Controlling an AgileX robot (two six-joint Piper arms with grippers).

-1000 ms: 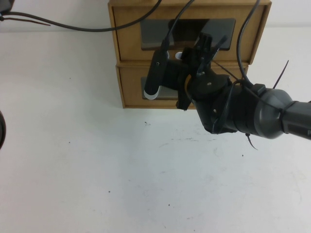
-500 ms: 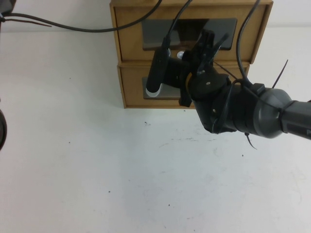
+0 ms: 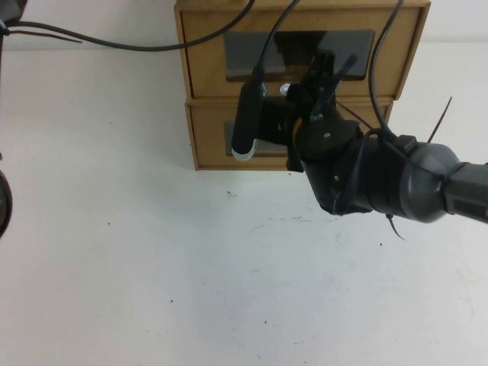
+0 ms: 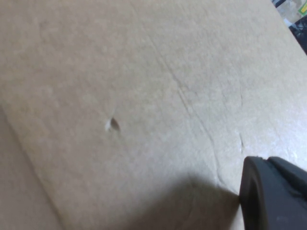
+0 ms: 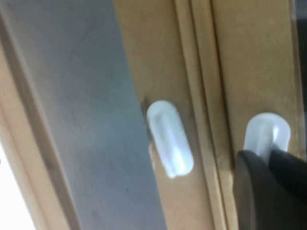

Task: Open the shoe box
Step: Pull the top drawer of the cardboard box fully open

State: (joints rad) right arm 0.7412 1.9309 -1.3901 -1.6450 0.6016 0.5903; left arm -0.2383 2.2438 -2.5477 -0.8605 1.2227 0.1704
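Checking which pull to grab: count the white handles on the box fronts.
2 white handles, right wrist view: one free beside the grey window; one across the seam, pinched by the fingers of the right gripper. Others may be hidden; the left gripper hovers near plain cardboard.

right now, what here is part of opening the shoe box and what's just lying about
job: boxes, handle, right gripper shut on it, left gripper close to cardboard
lying about: other handle, cable, table
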